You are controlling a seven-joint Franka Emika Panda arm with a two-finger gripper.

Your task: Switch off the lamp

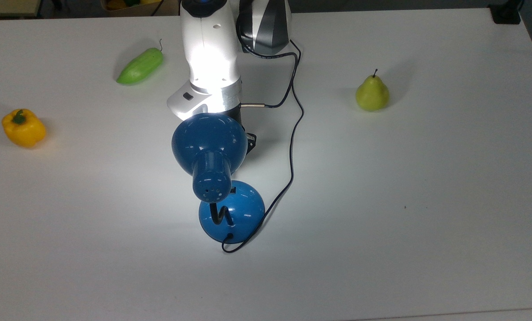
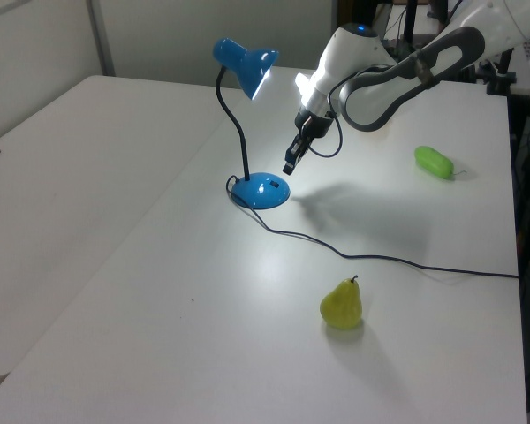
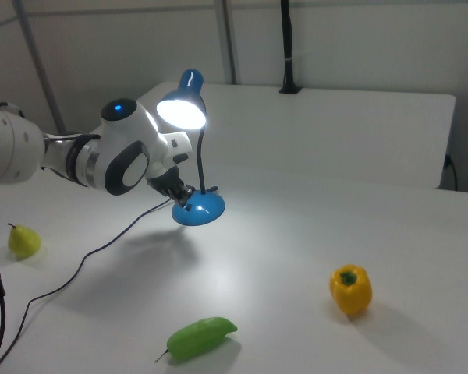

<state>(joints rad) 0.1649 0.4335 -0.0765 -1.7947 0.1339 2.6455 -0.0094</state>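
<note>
Lighting: lit lamp (image 3: 181,111) glares, overexposing the white arm (image 1: 210,58) and pooling brightness on the counter (image 1: 382,200); soft shadows; frames slightly grainy.

A white table (image 1: 426,223) fills the room's middle; pale wall panels (image 3: 359,47) with a dark post (image 3: 286,47) stand behind it.

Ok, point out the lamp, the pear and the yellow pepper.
lamp (image 1: 232,213), top view, on its round base.
pear (image 2: 341,306), left view, on its body.
yellow pepper (image 3: 351,291), right view, on its side.
</note>
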